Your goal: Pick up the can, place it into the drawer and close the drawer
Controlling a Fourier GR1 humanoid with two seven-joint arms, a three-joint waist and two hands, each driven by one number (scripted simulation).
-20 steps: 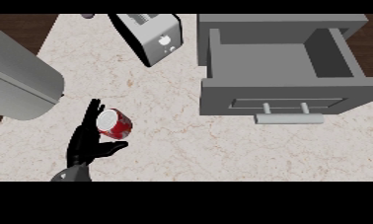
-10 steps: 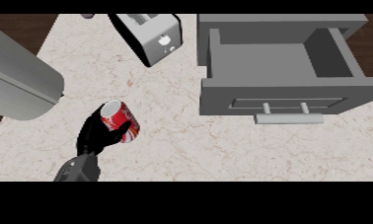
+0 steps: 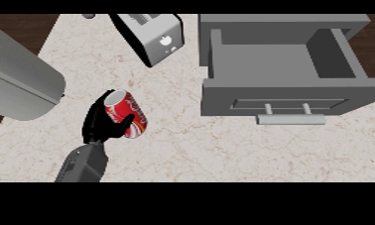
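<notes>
A red can with a silver top is tilted in my left hand, whose black fingers and thumb curl round it at the lower left of the counter. The grey forearm comes in from the bottom edge. The grey drawer stands pulled open at the right, its inside bare, with a bar handle on its front. The can is well to the left of the drawer's front. My right hand does not show.
A silver toaster stands at the back, between the can and the drawer. A large grey rounded appliance fills the left edge. Bare marble counter lies between the hand and the drawer.
My left hand has closed round the can; the can now leans over with its side showing and has shifted slightly toward the right.
</notes>
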